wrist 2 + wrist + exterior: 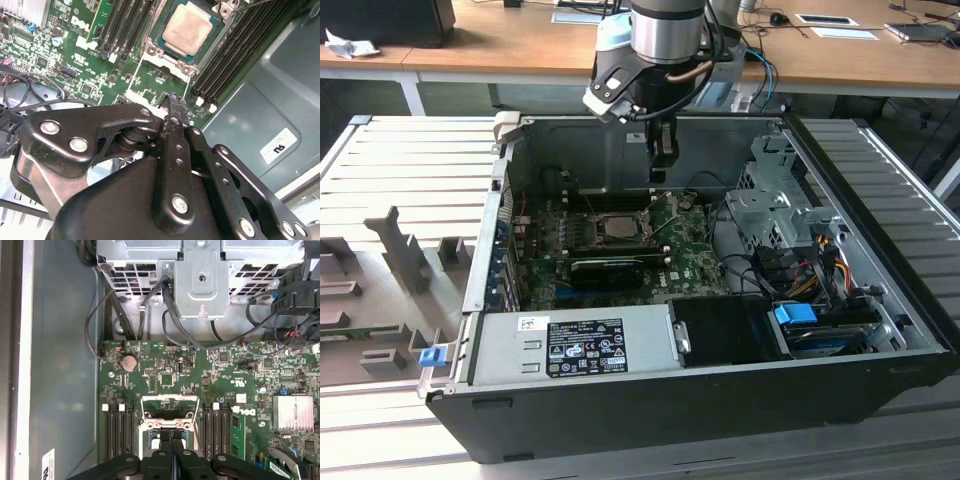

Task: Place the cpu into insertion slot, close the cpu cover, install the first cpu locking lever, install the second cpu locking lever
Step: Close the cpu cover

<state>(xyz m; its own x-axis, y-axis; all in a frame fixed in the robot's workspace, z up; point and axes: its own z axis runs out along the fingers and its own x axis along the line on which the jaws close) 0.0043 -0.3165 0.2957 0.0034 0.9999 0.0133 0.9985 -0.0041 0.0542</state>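
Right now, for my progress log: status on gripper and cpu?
Gripper shut, empty, over the motherboard. Cpu seated in insertion slot. Nothing between them.

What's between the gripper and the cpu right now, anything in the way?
Nothing visible. The gripper hangs shut above the motherboard, and only open air lies between its tips and the cpu.

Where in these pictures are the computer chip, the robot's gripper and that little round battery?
cpu [192, 31]: second wrist view, middle of its pale metal top.
gripper [173, 101]: second wrist view, the tip where its black fingers meet.
round battery [129, 363]: first wrist view, centre of its face.
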